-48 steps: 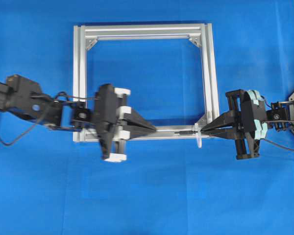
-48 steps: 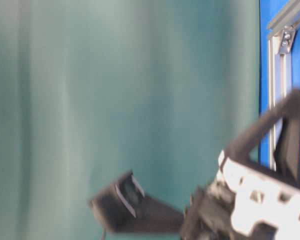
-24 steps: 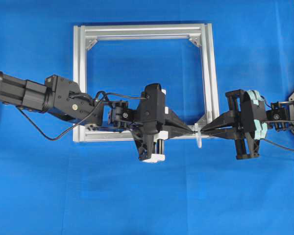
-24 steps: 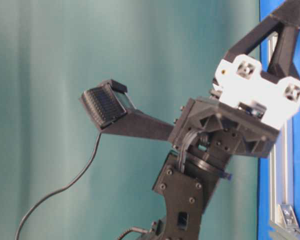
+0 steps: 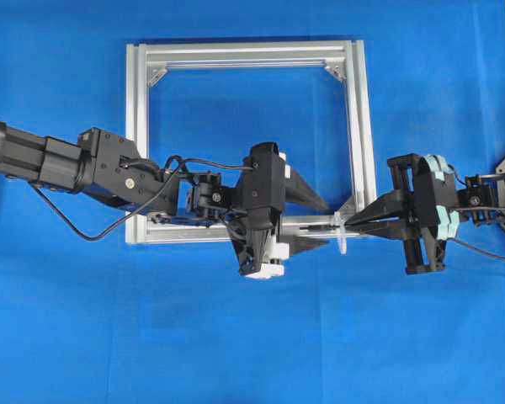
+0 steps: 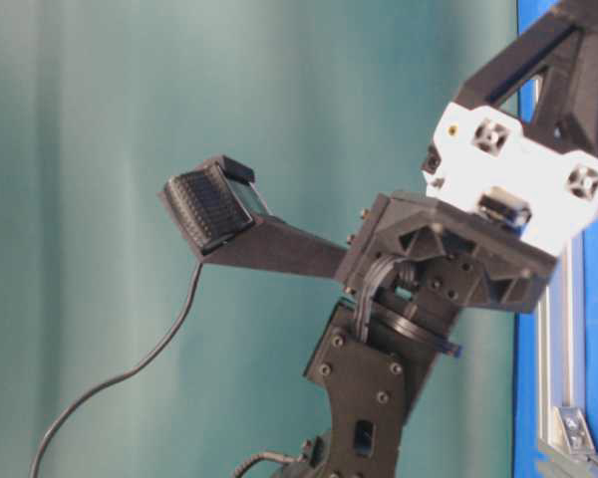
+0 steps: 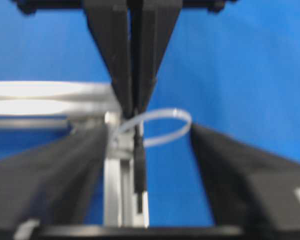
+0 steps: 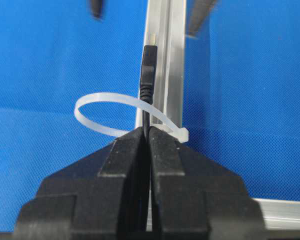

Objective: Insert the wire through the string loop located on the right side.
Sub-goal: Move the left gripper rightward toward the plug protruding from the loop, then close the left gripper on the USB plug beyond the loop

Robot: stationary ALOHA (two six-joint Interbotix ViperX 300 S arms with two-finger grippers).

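Aluminium frame (image 5: 358, 126) lies square on the blue cloth (image 5: 252, 337), its lower bar running between the two arms; on that bar, near the right corner, sits the string loop (image 5: 340, 232), a pale translucent ring standing out from the rail (image 8: 121, 115); the right wrist view shows the wire (image 8: 148, 82) passing through that ring, its dark plug end lying along the bar beyond the loop and pointing away from the camera; the right gripper (image 5: 350, 222) has its fingers pressed together on the wire just behind the loop, the tips touching the ring's base (image 8: 146, 137); the left gripper (image 5: 323, 224) reaches in from the left with its fingers spread wide, one tip above the bar and one below it, neither one touching the wire; from the left wrist camera the plug (image 7: 139, 165) hangs in the gap between the spread fingers (image 7: 250, 180), with the loop (image 7: 162, 127) just behind it and the closed right fingers (image 7: 135, 50) coming in from the far side; the table-level view shows only the left arm's wrist body (image 6: 429, 259) against a green backdrop, with a strip of frame at the right edge.
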